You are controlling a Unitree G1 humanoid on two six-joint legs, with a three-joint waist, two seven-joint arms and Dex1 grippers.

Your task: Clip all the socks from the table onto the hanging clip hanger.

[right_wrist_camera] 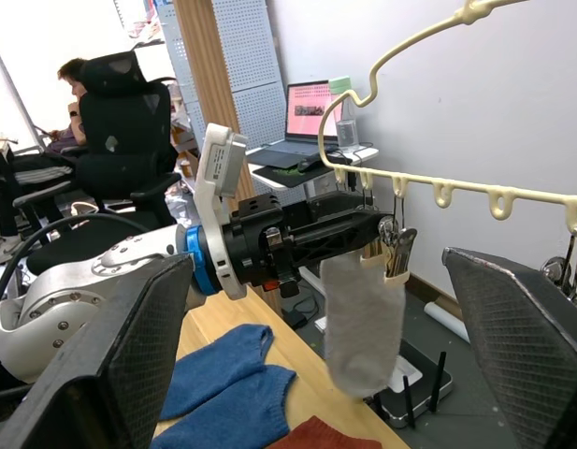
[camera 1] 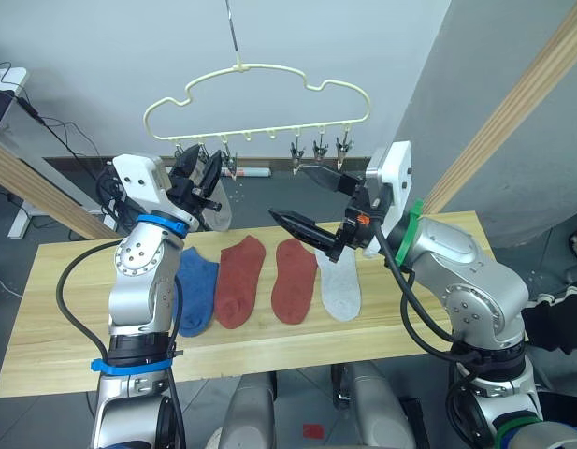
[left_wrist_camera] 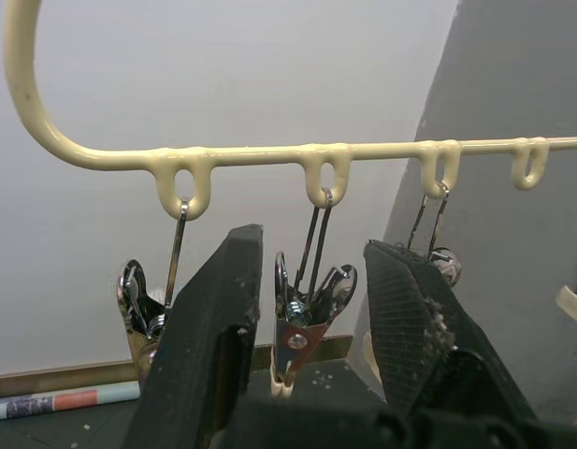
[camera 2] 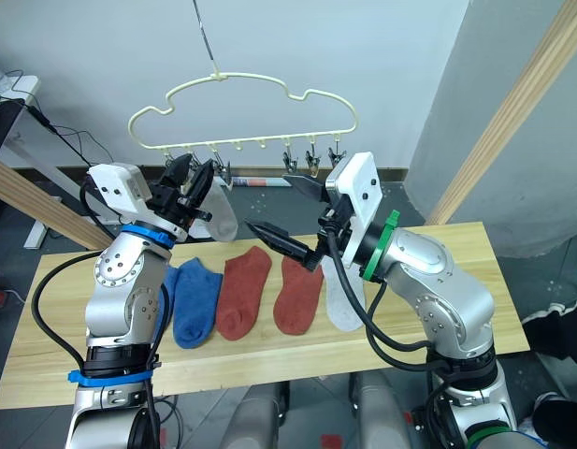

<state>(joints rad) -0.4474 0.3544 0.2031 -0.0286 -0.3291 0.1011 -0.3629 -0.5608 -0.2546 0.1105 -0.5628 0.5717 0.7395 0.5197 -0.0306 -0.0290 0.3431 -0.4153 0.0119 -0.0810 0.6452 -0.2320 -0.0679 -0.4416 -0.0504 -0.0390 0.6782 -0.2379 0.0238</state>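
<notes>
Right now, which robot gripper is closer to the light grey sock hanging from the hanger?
The left gripper. It is right at the hanging light grey sock, its fingers up by the clip holding it. The right gripper is open and off to the sock's right, above the table.

My arms are silver metal — black cables looping alongside. Left arm [camera 1: 143, 271] wears blue bands; right arm [camera 1: 456, 271] a green ring.
</notes>
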